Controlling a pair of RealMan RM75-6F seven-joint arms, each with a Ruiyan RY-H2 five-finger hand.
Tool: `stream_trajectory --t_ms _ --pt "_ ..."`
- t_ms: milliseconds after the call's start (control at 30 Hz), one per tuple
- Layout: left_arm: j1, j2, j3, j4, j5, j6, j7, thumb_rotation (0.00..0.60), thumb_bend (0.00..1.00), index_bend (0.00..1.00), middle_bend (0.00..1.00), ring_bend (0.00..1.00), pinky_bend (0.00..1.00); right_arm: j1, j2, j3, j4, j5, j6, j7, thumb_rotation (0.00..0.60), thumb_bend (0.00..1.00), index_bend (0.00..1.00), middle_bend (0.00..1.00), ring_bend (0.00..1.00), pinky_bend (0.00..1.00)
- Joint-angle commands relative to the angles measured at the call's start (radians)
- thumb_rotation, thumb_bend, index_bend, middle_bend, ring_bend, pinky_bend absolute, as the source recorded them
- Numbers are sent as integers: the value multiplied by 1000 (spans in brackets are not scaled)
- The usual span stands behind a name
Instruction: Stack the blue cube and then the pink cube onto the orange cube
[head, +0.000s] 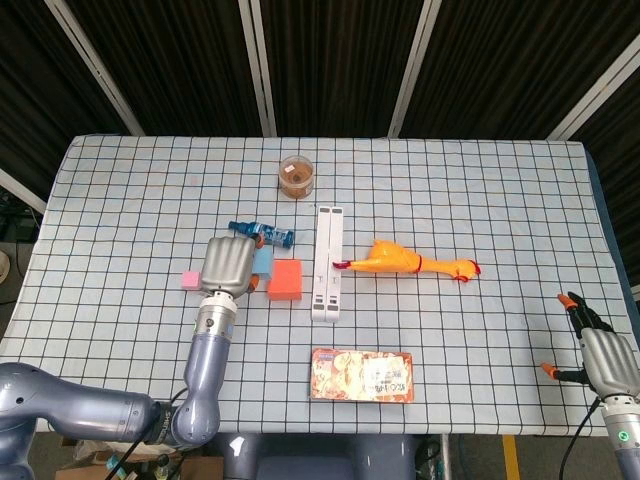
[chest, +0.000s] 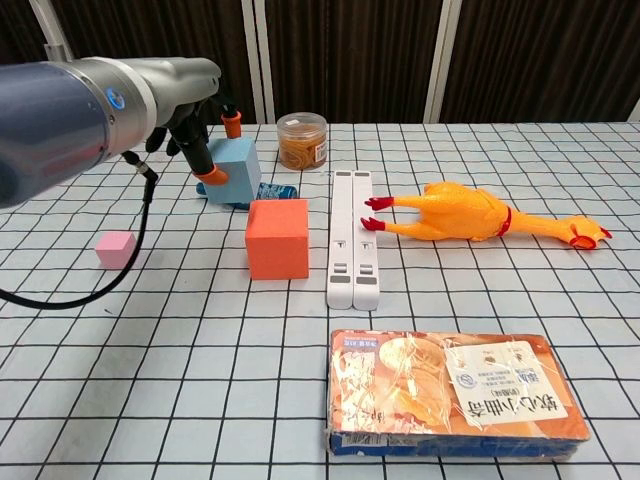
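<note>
**me:** Matte foam-looking blocks, square-edged. My left hand (chest: 205, 150) grips the blue cube (chest: 237, 170) between orange-tipped fingers (chest: 232, 124), holding it tilted in the air just left of and above the orange cube (chest: 278, 237). The orange one sits flat on the checked tablecloth (chest: 150, 400). The pink cube (chest: 115, 248) is the small one, well apart to the left.

**other:** And your right hand?

**me:** The right hand (head: 606, 360) is off at the near right edge in the head view, grasping nothing, fingers apart.

**other:** Any containers?

**me:** A round clear plastic jar (chest: 301, 140) at the back with a tan tangle inside; can't tell what it is. A flat box (chest: 455, 392) in shiny wrap sits at the front, with food pictured on it. There's also a glossy rubber chicken (chest: 470, 215), a long white two-piece bar (chest: 351, 238), and a small blue bottle (head: 270, 234) lying on its side behind the cubes.
</note>
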Motion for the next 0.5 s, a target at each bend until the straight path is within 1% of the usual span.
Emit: stream_trajectory --t_ms 33,233,500 --pt "-13 -18 0 22 3 -4 -3 600 357 430 919 725 728 1 0 -1 -1 -3 0 -1 600 41 64 46 145 253" --pt "-29 -40 7 44 13 -27 -9 600 357 431 919 725 728 1 -1 -1 -2 -2 -2 -3 600 41 64 46 145 253" --pt "-50 -76 18 59 8 -12 14 600 357 431 919 725 728 -1 2 0 0 -1 1 5 600 41 64 46 145 253"
